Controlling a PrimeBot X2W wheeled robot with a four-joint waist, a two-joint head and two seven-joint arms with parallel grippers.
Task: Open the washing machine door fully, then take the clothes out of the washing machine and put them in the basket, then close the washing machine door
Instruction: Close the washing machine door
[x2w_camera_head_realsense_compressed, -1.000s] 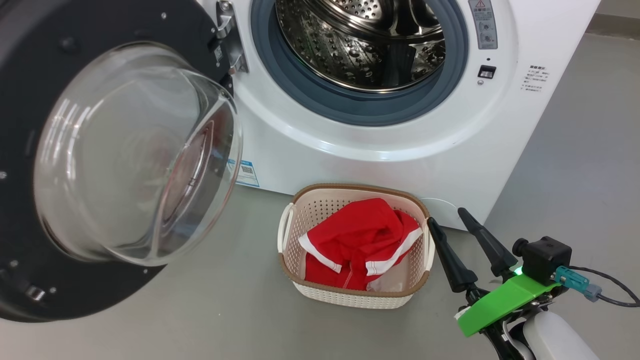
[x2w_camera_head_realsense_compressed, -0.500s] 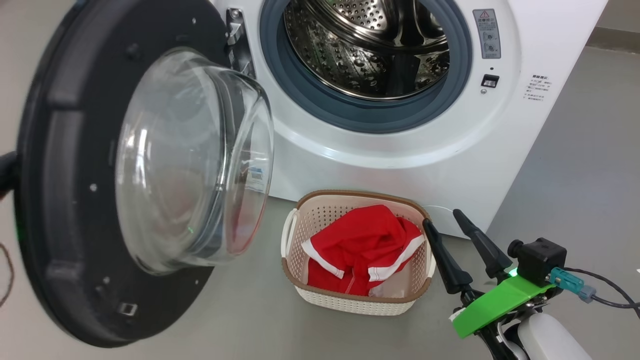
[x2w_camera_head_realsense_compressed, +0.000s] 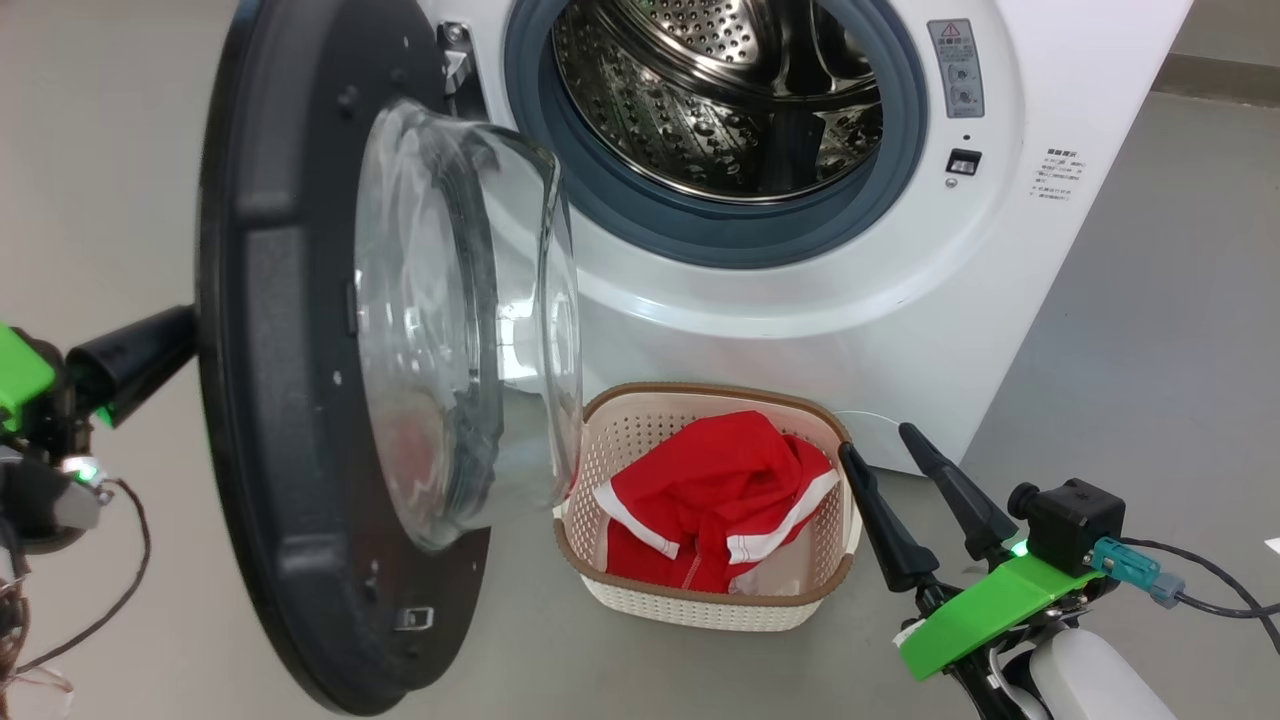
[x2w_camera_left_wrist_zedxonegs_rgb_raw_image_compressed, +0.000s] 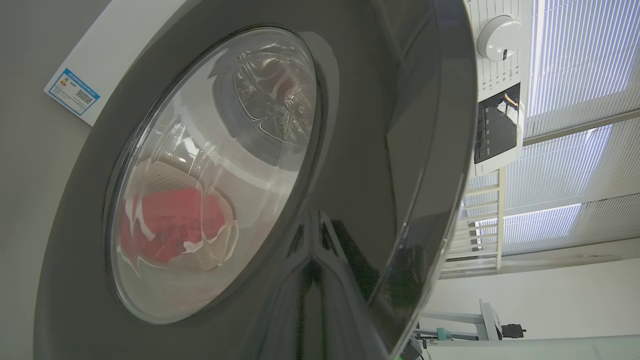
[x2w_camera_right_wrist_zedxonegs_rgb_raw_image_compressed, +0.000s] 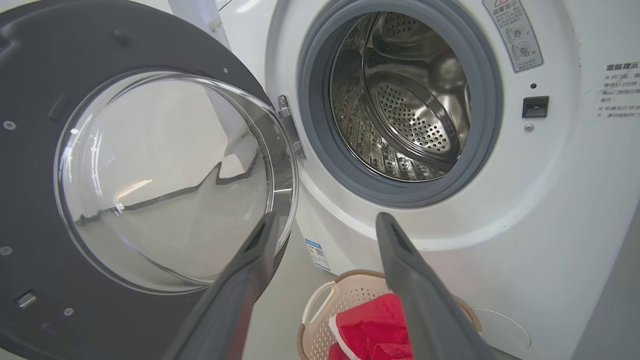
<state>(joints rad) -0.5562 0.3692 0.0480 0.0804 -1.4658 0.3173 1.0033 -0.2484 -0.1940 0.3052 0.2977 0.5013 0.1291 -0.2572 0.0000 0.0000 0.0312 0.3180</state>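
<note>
**Washing machine.** White, box-shaped front-loader with smooth panels. The round opening is lined by a grey rubber ring. Behind it sits a polished steel drum, perforated with small holes and holding no laundry. A small blue label is fixed low on the front panel.

**Door.** Round and hinged at the left of the opening. It stands part-way open, almost edge-on in the head view. The wide black rim is matt and ribbed on the inner face and glossy on the outer face. A clear, bulging glass bowl projects from the inner face.

**Basket.** Cream perforated plastic, a rounded rectangle with a brown woven-look rim. It stands on the grey floor directly in front of the machine, below the opening.

**Garment.** Bright red fabric with white stripe trim, lying crumpled inside the basket.

**Left hand.** Clenched, empty, its dark fingers at the door's outer face. The point of contact is hidden by the rim.

**Right hand.** Released, its two tapered dark fingers spread and grasping nothing. It sits just beside the basket's right end.
</note>
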